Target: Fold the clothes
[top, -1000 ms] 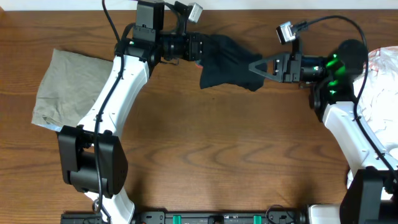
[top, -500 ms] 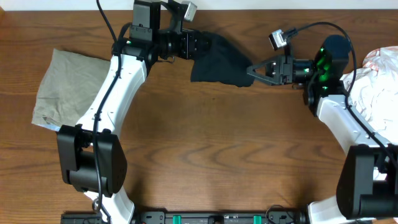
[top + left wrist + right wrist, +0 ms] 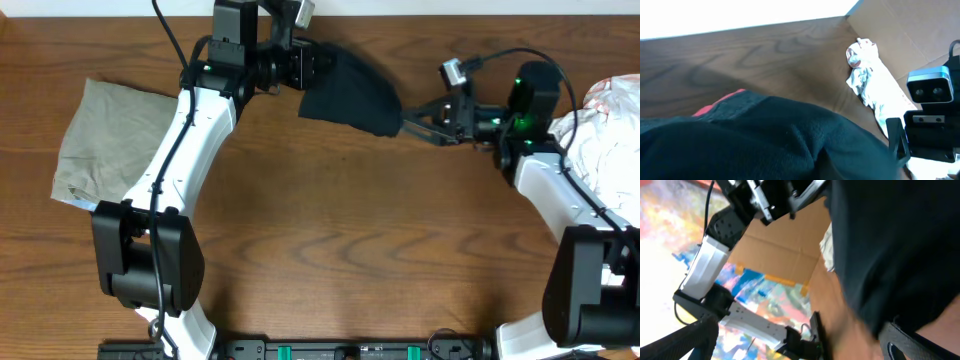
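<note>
The clothes (image 3: 348,90) are a bunched dark garment held off the wooden table at the back centre. My left gripper (image 3: 318,68) is shut on their left end. In the left wrist view the clothes (image 3: 765,140) fill the lower frame and hide the fingers, and an orange-red edge (image 3: 720,102) shows. My right gripper (image 3: 404,120) stands open just right of the clothes' lower right corner, with nothing between its fingers. In the right wrist view the clothes (image 3: 890,245) hang at upper right, beside the right finger (image 3: 915,340).
A khaki-grey garment (image 3: 105,145) lies flat at the left of the table. White fabrics (image 3: 600,125) are heaped at the right edge, and they show in the left wrist view as white fabric (image 3: 867,82). Bare wooden table (image 3: 340,230) spans the middle and front.
My right gripper has opened, let go of the clothes' right end and moved lower. My left gripper has pulled the clothes a little left and toward the back.
</note>
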